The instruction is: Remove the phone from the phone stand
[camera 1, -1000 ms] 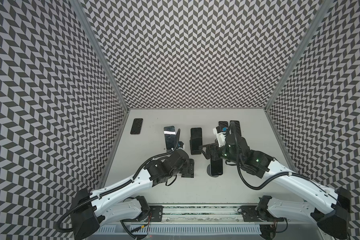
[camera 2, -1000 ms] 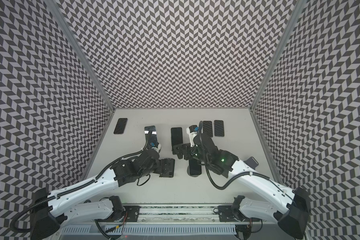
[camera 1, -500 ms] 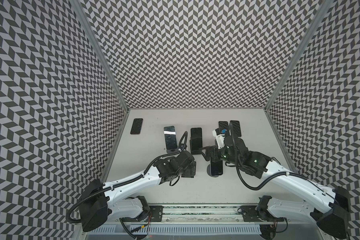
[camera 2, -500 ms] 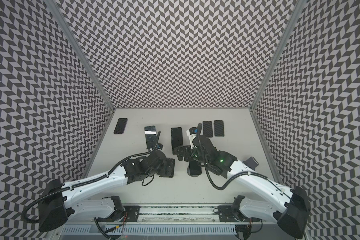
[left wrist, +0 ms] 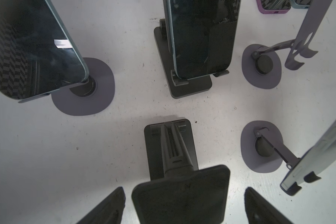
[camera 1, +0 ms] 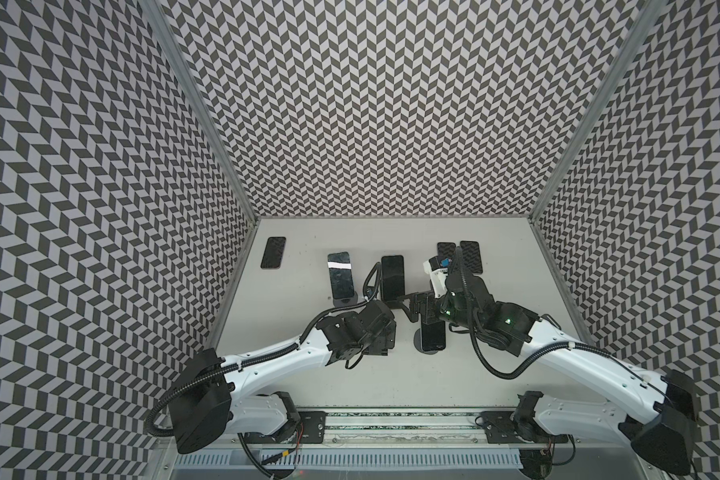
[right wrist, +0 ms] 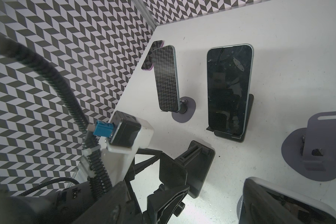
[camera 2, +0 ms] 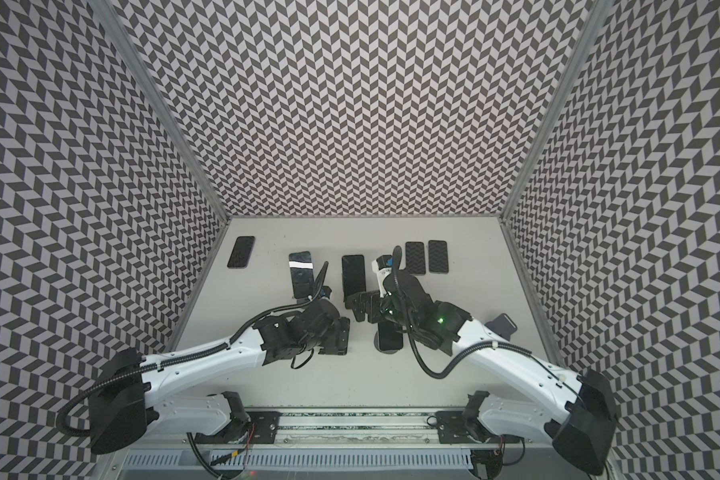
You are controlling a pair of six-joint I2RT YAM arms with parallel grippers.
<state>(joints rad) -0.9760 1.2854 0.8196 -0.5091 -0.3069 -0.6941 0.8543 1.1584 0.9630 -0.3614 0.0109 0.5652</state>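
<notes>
Between wide-spread fingers of left tool: bare black stand, untouched. Just beside right tool, likewise spread and empty: phone, propped on round-based phone stand.

Black phone, black-and-white chevron walls, white table

bright, even light falls from above on the matte white tabletop; shadows there are soft. a white glare strip crosses the glossy black phone. in the right wrist view the black ribbed cable near the lens is blurred. the left wrist view splays upright things outward.
</notes>
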